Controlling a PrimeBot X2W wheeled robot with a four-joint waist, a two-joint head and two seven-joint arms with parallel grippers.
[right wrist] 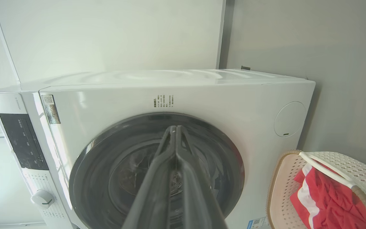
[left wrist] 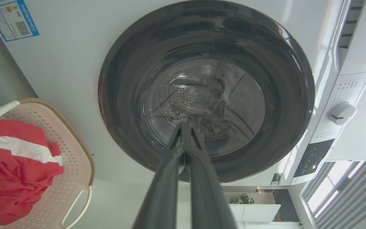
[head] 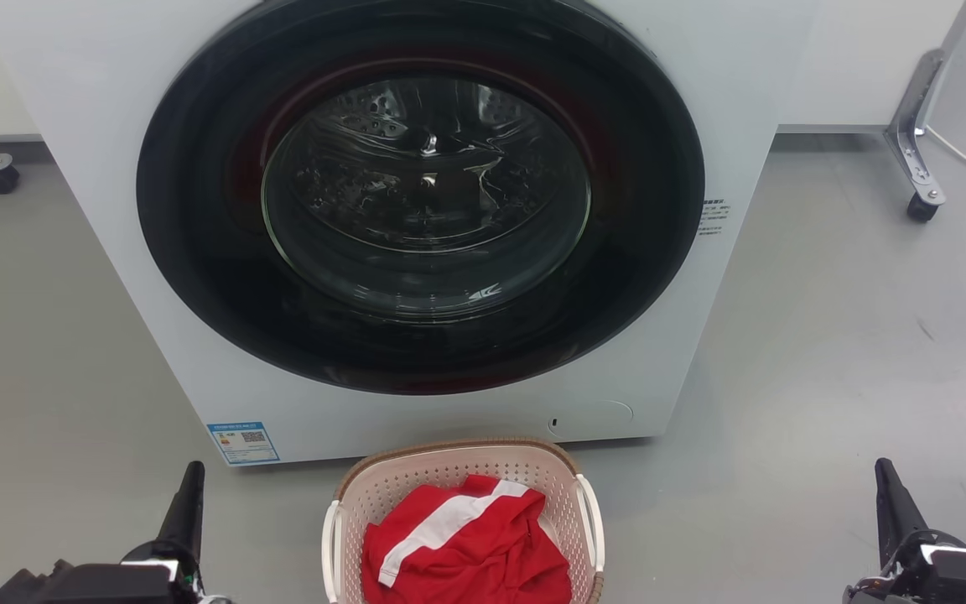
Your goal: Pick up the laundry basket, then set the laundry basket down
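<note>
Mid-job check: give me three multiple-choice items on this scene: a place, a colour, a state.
1. The laundry basket stands: A) on the floor before the washing machine; B) atop the machine; C) inside the drum.
2. The garment in it is: A) blue; B) red with a white stripe; C) green.
3. The left tool is: A) gripping a handle; B) wide open; C) shut, empty.
Answers: 1A, it sits on grey floor by the machine; 2B, red cloth, white band; 3C, its fingers meet on nothing.
</note>
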